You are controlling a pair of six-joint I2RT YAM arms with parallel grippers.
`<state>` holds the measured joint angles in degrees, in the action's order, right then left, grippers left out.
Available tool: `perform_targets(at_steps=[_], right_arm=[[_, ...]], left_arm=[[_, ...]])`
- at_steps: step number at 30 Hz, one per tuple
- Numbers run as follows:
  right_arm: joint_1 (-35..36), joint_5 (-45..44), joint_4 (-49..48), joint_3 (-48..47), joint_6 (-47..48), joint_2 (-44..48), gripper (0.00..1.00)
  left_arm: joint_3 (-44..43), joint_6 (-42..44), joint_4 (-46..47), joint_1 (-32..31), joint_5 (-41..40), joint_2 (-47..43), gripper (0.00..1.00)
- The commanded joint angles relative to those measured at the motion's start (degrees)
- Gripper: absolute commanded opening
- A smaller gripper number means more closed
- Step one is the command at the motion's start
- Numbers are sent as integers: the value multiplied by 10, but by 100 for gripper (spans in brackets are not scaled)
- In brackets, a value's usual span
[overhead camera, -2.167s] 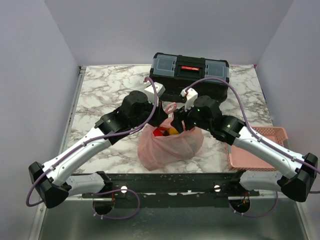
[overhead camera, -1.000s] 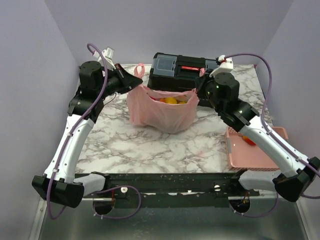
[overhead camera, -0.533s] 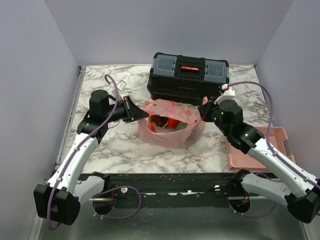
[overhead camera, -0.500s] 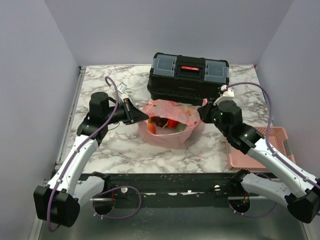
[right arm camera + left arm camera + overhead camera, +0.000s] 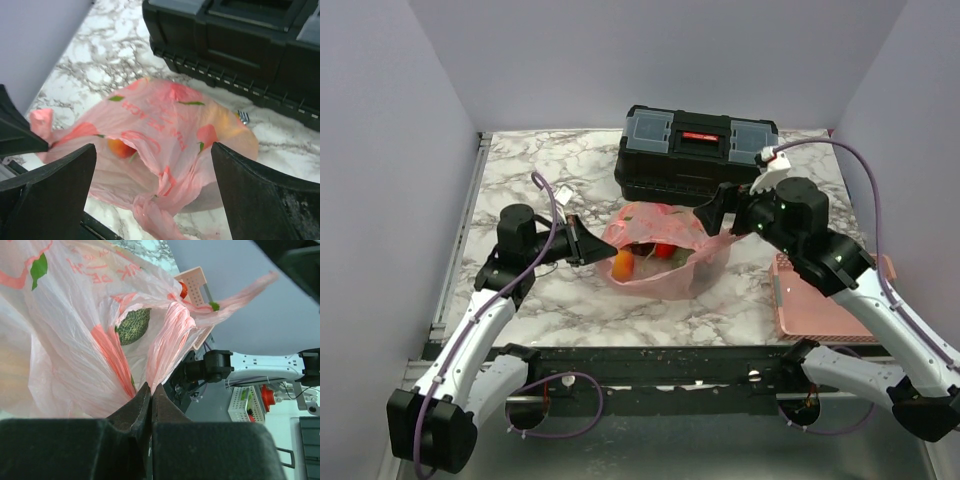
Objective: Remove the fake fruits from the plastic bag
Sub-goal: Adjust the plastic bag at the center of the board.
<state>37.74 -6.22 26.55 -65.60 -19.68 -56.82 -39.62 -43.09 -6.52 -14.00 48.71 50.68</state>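
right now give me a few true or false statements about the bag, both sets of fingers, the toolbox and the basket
1. The left fingers are pinched shut on the plastic bag. True.
2. The right fingers are clamped on the bag. False: they are spread wide above it and hold nothing.
3. An orange fruit shows at the bag's left end. True.
4. The toolbox has its lid open. False: the lid is shut.
5. The pink basket sits left of the bag. False: it is at the table's right edge, beside the right arm.
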Motion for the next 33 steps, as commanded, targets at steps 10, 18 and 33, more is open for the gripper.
perform_targets(at_steps=[10, 18, 33], right_arm=[[42, 246, -113, -55, -47, -129, 92], [158, 136, -179, 12, -75, -208, 58], [158, -11, -246, 180, -64, -234, 56]], left_arm=[[61, -20, 44, -3, 0, 16, 0], [86, -49, 74, -3, -11, 16, 0], [110, -40, 27, -3, -96, -35, 0]])
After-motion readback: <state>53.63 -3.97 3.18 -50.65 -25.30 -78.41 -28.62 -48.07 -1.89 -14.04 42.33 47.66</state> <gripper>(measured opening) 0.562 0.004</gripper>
